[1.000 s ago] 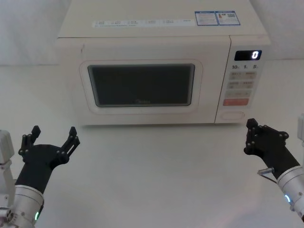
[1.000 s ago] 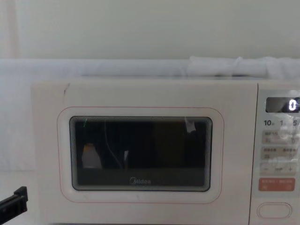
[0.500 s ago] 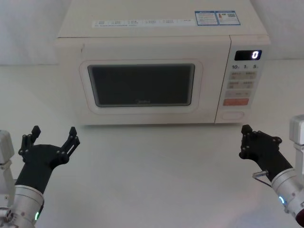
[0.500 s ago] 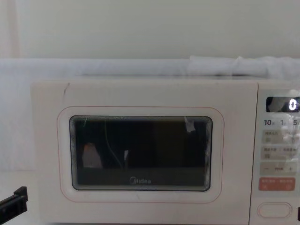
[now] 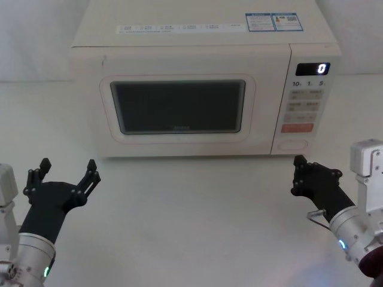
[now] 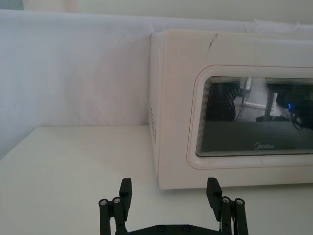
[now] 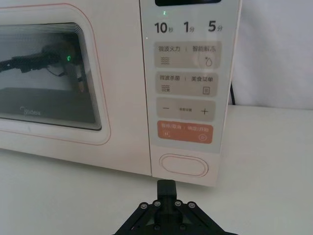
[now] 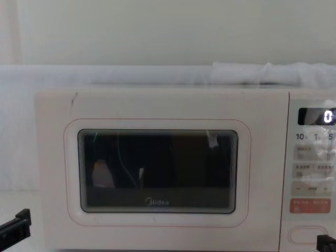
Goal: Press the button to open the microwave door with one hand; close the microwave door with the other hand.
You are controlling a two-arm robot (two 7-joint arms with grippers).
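The microwave door [image 5: 178, 107] is closed, cream-white with a dark glass window [image 8: 157, 170]. The button [image 7: 185, 164] is a wide cream pill-shaped key at the bottom of the control panel, under the orange-red key [image 7: 185, 131]. My right gripper [image 5: 297, 174] is shut and hovers low in front of the panel, just below and short of the button [image 5: 292, 144], not touching it. Its tip [image 8: 325, 242] shows beside the button [image 8: 307, 234] in the chest view. My left gripper [image 5: 67, 170] stands open at the table's front left, well short of the door [image 6: 254, 117].
The microwave [image 5: 203, 36] stands at the back of a white table [image 5: 191, 209], with a white wall behind it. Open table surface lies between the two grippers and to the left of the oven [image 6: 78, 161].
My right gripper has moved left and forward toward the control panel, and its tip has entered the chest view. The left gripper and the door have not moved.
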